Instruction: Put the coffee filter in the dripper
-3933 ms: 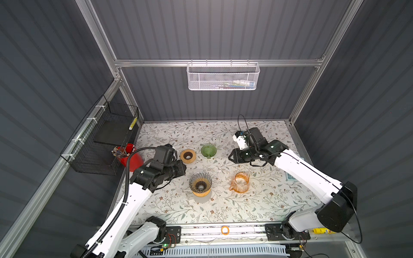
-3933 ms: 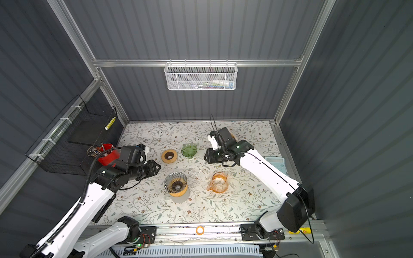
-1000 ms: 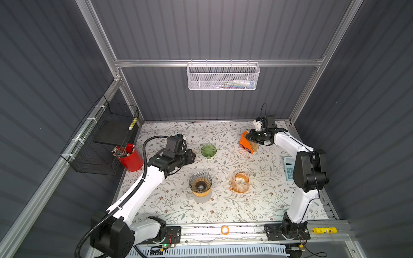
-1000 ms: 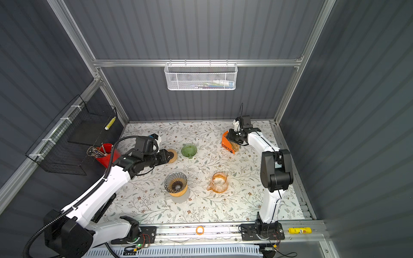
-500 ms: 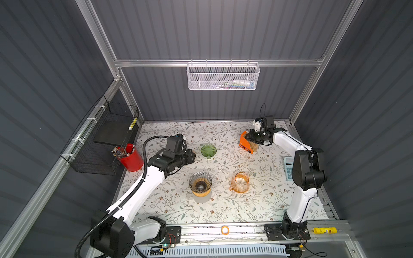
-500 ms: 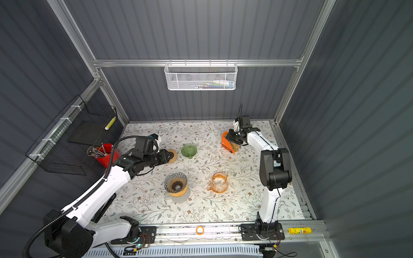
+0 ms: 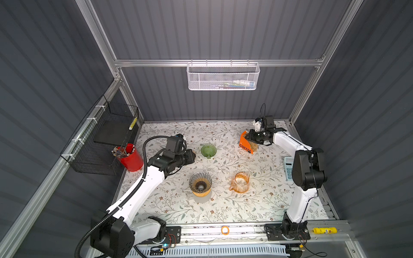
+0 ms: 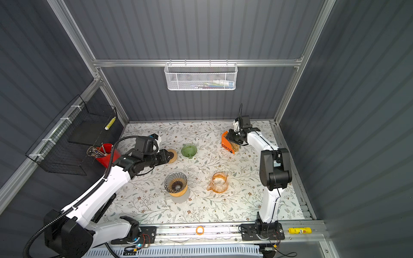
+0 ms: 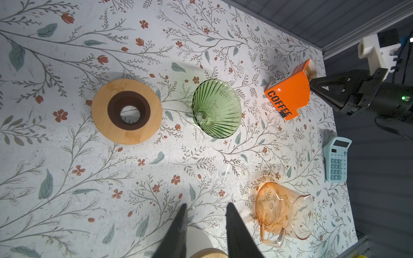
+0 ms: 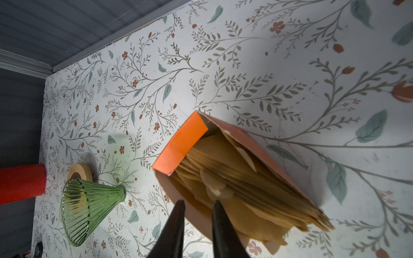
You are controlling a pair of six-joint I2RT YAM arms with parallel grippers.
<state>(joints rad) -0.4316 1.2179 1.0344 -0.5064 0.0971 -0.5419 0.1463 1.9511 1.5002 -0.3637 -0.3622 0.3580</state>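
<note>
cnt | green dripper (image 7: pixel 208 150) + smoky dripper (image 7: pixel 200 182) = 2 | wood ring (image 9: pixel 127 111) x1 | orange jug (image 7: pixel 240 182) x1 | filter box (image 7: pixel 245 143) x1 | red cup (image 7: pixel 130 157) x1 | calc (image 7: pixel 288 167) x1 | white basket (image 7: pixel 223 77) + black basket (image 7: pixel 100 143) = 2

Both top views sit high at the front, angled steeply down, covering the whole table (image 7: pixel 223 212) with near-identical framing. Left wrist cam looks across the table at the green dripper (image 9: pixel 216 108) and orange box (image 9: pixel 288 93). Right wrist cam is close over the same box, dripper off to the side.
</note>
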